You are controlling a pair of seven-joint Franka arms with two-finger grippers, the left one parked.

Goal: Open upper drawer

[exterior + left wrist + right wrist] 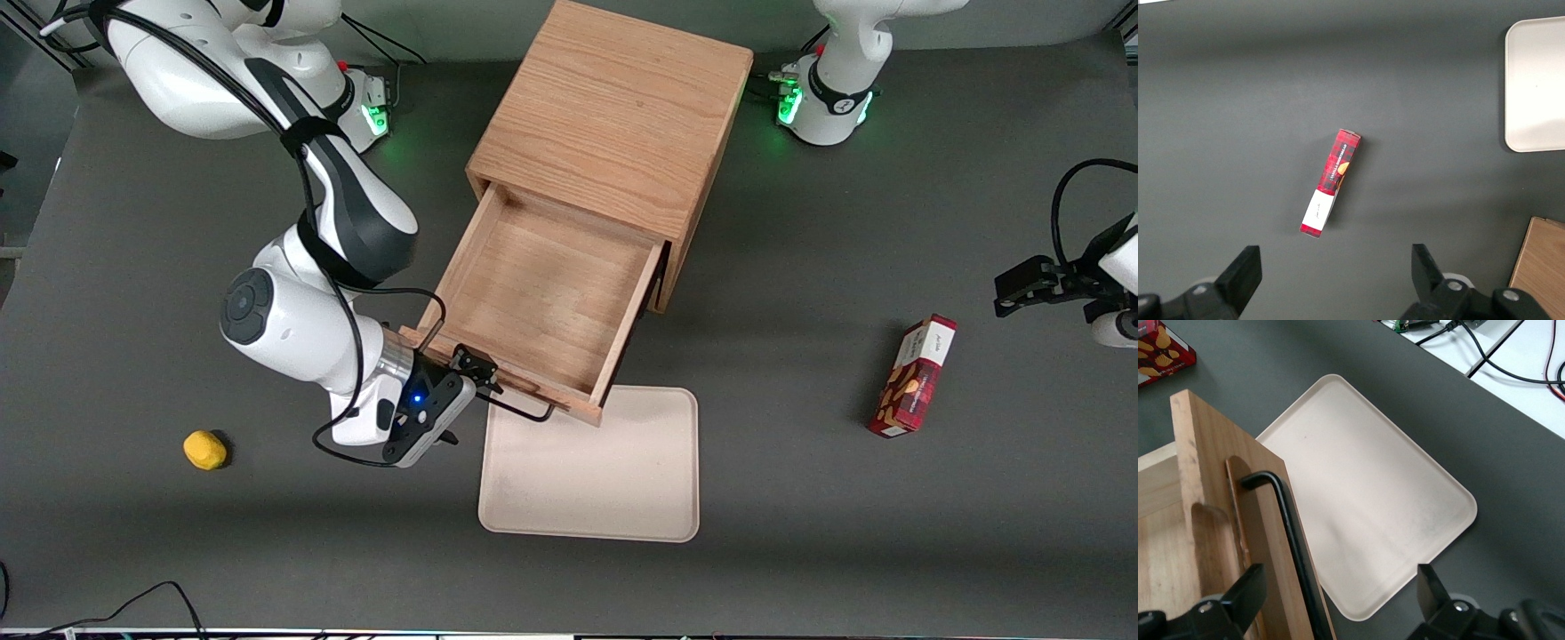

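The working arm [293, 320] is fat and white, with shiny round parts and a wide black band. A dark round cap sits on one joint. A thin black cable [342, 293] runs along it. Its gripper [476, 369], by the drawer front, is black with a small blue light. Its base glows green.

Front view: high, looking steeply down on the whole table [133, 267]; far off
Right wrist view: close, past the gripper [1338, 600] at the drawer handle [1288, 540]
Left wrist view: downward, fairly near
Shared: tray [591, 471]; snack box [1330, 183]
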